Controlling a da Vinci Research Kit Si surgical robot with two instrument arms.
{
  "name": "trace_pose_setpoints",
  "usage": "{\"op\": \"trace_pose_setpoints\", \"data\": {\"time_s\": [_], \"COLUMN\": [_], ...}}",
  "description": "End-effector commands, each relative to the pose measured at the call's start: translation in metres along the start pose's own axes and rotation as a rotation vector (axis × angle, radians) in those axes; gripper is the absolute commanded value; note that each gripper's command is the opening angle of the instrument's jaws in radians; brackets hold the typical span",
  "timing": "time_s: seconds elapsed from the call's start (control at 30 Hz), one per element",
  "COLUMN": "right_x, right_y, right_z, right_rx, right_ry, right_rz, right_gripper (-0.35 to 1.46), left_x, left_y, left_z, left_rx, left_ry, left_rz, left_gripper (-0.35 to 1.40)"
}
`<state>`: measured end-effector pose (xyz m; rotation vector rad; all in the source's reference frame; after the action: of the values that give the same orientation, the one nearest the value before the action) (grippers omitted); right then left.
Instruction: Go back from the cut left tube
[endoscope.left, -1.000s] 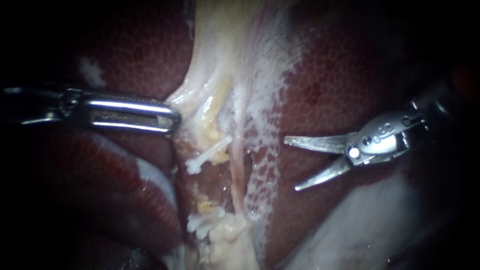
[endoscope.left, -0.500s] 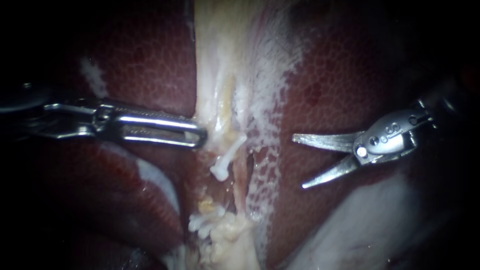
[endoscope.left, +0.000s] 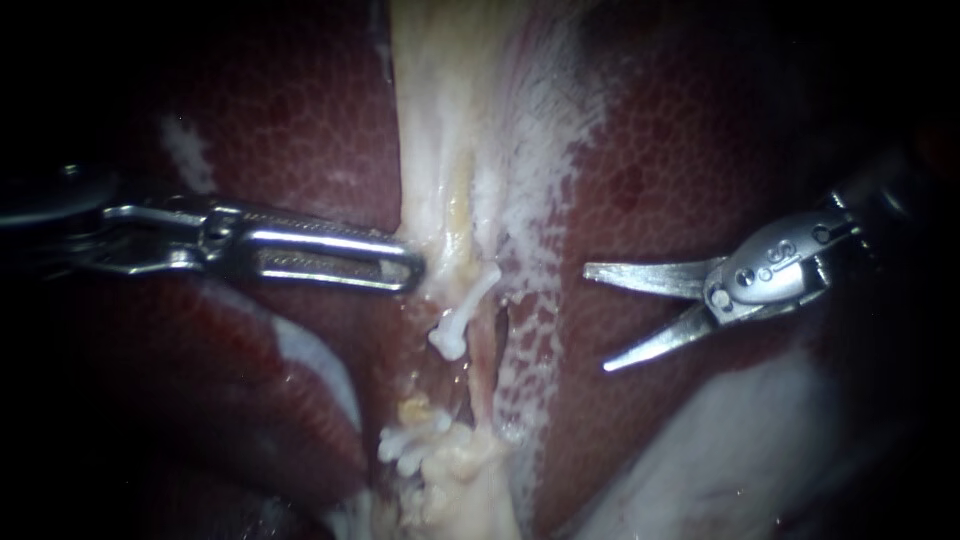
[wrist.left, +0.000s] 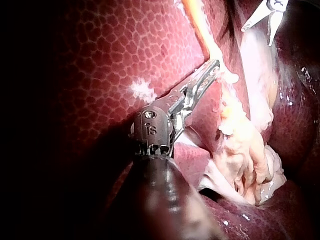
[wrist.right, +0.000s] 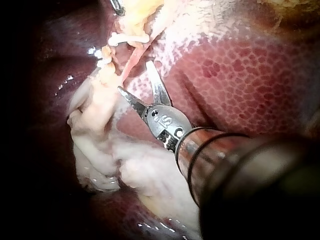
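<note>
now the right instrument (endoscope.left: 596, 318) sits over the liver (endoscope.left: 690, 150), well to the right of the pale band (endoscope.left: 430, 120) that runs down the middle of the endoscope view. its jaws are spread wide, two thin pointed blades with nothing between them, aimed at the band but clear of it.

the left tube (endoscope.left: 458, 215) is cut through. its yellowish upper stump ends at the upper clip (endoscope.left: 462, 312), a white clip slanting down and left. below an open gap, the lower clips (endoscope.left: 410, 445) sit bunched on the lower stump. just right of the gap the right tube (endoscope.left: 483, 365), a thin pink strand, runs down unbroken.

the left instrument (endoscope.left: 412, 270) reaches in level. its long slotted jaws are drawn narrow, and their tip is closed on the left edge of the pale band, just above and left of the upper clip.

from the left wrist, the left instrument (wrist.left: 215, 65) has its tip at the band's edge, and the right instrument (wrist.left: 258, 34) shows far ahead with its blades apart. from the right wrist, the right instrument (wrist.right: 134, 75) has its open blades over the mottled liver (wrist.right: 235, 75), with the upper clip (wrist.right: 127, 38) ahead of its tips and apart from them.
</note>
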<state>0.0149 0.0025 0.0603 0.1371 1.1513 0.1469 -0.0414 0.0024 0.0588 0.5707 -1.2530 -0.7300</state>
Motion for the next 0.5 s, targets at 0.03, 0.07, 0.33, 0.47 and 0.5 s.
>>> {"op": "trace_pose_setpoints", "data": {"time_s": [0.03, 0.07, 0.33, 0.47, 0.5], "right_x": [0.0000, 0.0000, -0.0001, -0.0001, -0.0001], "right_y": [0.0000, 0.0000, 0.0000, 0.0000, 0.0000], "right_z": [0.0000, 0.0001, 0.0001, 0.0001, 0.0001], "right_rx": [-0.001, -0.001, -0.001, -0.001, -0.001], "right_ry": [-0.001, -0.001, -0.001, -0.001, -0.001], "right_rz": [0.002, 0.002, 0.002, 0.002, 0.002], "right_gripper": [1.43, 1.43, 1.43, 1.43, 1.43], "left_x": [0.0000, 0.0000, 0.0000, 0.0000, 0.0000], "left_y": [0.0000, 0.0000, 0.0001, 0.0001, 0.0001], "left_z": [0.0000, 0.0001, 0.0003, 0.0003, 0.0004], "left_rx": [0.000, 0.000, -0.001, -0.001, -0.001], "left_ry": [0.000, 0.000, -0.001, -0.001, -0.001], "left_rz": [0.000, 0.000, 0.000, 0.000, 0.000], "left_gripper": [-0.35, -0.35, -0.35, -0.35, -0.35]}}
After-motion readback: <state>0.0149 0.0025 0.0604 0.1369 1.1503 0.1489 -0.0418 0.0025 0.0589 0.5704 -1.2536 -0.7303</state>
